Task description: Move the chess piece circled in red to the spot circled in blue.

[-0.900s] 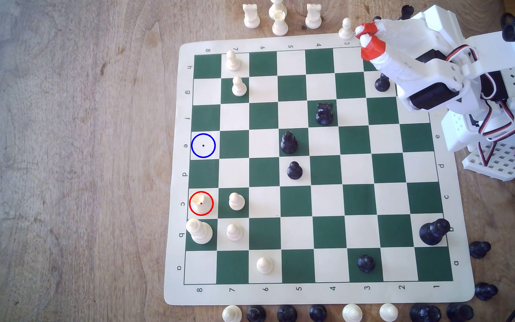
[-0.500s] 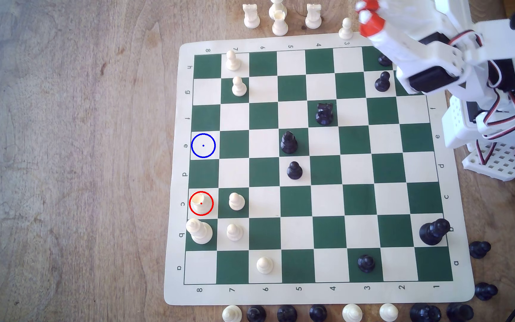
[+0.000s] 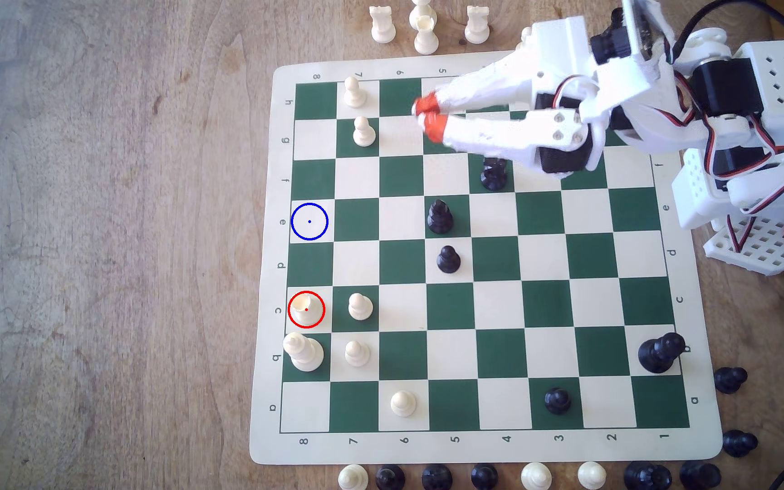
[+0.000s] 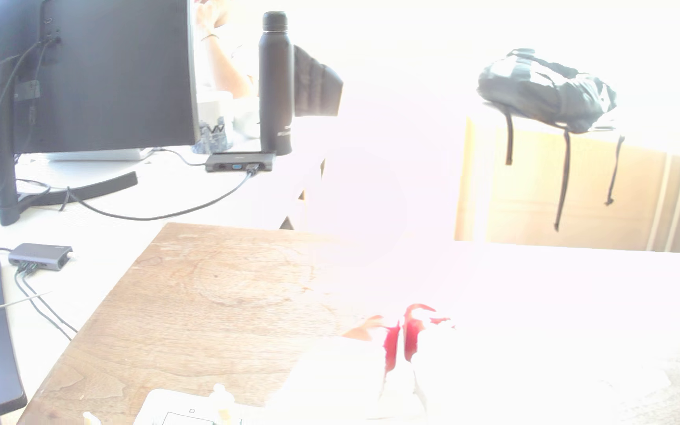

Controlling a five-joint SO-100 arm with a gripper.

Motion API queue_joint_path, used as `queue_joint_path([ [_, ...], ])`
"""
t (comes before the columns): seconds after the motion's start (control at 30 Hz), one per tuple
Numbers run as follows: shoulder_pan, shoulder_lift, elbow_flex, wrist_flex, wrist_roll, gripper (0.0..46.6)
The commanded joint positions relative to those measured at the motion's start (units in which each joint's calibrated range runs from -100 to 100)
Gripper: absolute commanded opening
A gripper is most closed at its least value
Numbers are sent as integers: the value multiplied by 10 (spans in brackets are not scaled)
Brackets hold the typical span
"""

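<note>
On the exterior view's left edge of the board (image 3: 475, 445) sits the spot (image 3: 309, 221), empty; the chess piece (image 3: 305, 308) waits two squares below, red-ringed. It looks light, rigid, slick plastic: best pinched below the crown. Well right, the gripper (image 3: 425, 114) hovers, red tips together, holding nothing.
</note>
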Motion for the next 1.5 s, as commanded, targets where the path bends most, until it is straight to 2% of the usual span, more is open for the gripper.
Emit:
queue_joint_path([
  [0.0,-30,85,-138,28,0,3],
  [0.37,-41,318,-298,77,-1,7],
  [0.47,-38,341,-311,82,-2,83],
  [0.57,-37,373,-341,108,6,36],
  [0.7,-31,429,-419,159,8,37],
  [0.77,-27,455,-437,161,17,42],
  [0.9,-23,497,-446,168,24,62],
  [1.2,-27,585,-477,173,24,154],
  [1.47,-34,658,-497,148,20,159],
])
